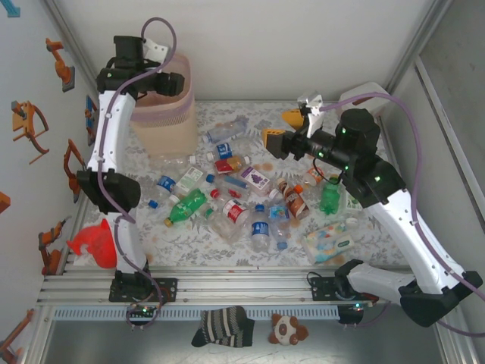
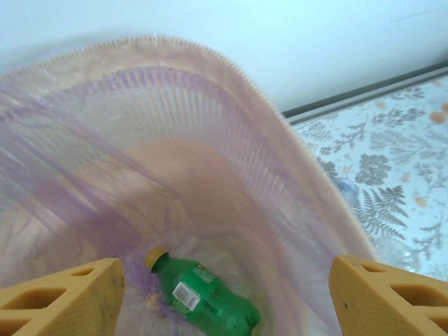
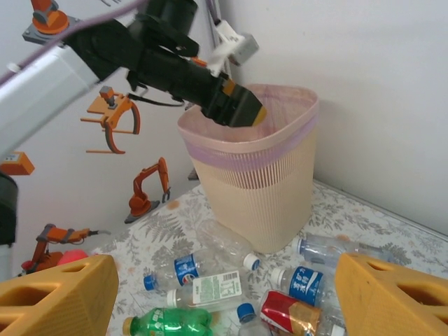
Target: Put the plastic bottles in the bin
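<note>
Green bottle (image 2: 210, 302) lies flat in the bin (image 2: 238, 126), cap toward the upper left; the left gripper (image 2: 224, 280) hangs above it, pointing down, claw wide and empty.

The tall beige ribbed plastic bin (image 3: 255, 189) is looking matt and grooved; its thin pink translucent film liner (image 2: 77, 203) is crinkling glossily. The green plastic bottle (image 2: 210, 301) inside is shining smooth. The floral-printed surface (image 2: 392, 161) is looking matt.

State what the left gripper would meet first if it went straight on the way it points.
Probably the green bottle lying at the bottom of the bin, since the left gripper points down into it; depth is unclear.
</note>
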Motion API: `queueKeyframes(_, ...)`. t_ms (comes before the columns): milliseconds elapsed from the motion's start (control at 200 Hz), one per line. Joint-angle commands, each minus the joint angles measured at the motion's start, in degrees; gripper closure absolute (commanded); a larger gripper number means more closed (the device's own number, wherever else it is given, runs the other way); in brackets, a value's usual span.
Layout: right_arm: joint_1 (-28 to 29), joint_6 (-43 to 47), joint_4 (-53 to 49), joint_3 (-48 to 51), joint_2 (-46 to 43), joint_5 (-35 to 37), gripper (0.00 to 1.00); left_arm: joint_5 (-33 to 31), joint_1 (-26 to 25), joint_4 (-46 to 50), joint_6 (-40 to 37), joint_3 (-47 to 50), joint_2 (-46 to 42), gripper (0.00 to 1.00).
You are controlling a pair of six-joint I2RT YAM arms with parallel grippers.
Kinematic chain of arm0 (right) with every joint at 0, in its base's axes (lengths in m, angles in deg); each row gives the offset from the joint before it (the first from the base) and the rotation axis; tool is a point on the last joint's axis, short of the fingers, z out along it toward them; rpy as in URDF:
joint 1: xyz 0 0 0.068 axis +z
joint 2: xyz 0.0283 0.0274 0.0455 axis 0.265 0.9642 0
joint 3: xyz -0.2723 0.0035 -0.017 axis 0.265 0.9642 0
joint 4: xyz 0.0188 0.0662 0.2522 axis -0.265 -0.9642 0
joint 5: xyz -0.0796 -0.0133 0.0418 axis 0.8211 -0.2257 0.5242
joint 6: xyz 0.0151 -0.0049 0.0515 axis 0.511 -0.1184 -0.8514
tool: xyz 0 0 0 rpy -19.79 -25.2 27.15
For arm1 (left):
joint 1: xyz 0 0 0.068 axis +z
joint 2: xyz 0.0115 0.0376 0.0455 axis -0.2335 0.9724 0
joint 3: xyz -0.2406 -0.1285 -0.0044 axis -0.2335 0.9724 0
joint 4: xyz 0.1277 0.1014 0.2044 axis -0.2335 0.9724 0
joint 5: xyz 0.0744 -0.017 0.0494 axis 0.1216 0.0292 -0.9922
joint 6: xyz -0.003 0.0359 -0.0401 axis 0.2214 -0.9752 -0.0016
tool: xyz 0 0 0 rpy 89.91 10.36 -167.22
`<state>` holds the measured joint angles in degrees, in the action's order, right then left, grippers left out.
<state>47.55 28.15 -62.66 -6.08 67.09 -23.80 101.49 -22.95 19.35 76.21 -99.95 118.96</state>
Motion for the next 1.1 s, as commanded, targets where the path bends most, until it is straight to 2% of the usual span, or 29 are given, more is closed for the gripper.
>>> queueKeyframes(0,0.2,1.8,-0.5,0.3,-1.4,1.2,0.2,2.8,-0.8,2.5,0.2,4.4,-5.5,0.24)
queueKeyframes(330,0.2,4.1,-1.8,-0.2,-0.3,0.8,0.2,0.8,-3.9,2.7,0.5,24.0,-21.8,0.25)
queueKeyframes(671,0.2,4.0,-2.0,3.1,1.7,0.4,0.2,-4.4,-4.6,-4.4,6.3,55.8,-40.7,0.25)
queueKeyframes(891,0.2,3.1,-2.4,4.9,2.0,-0.1,0.2,-7.5,-4.6,-4.9,8.0,70.1,-43.3,0.26)
queueKeyframes(1097,0.2,1.9,-2.3,6.2,1.3,-0.2,0.2,-11.5,-4.3,-5.2,5.9,74.4,-38.7,0.26)
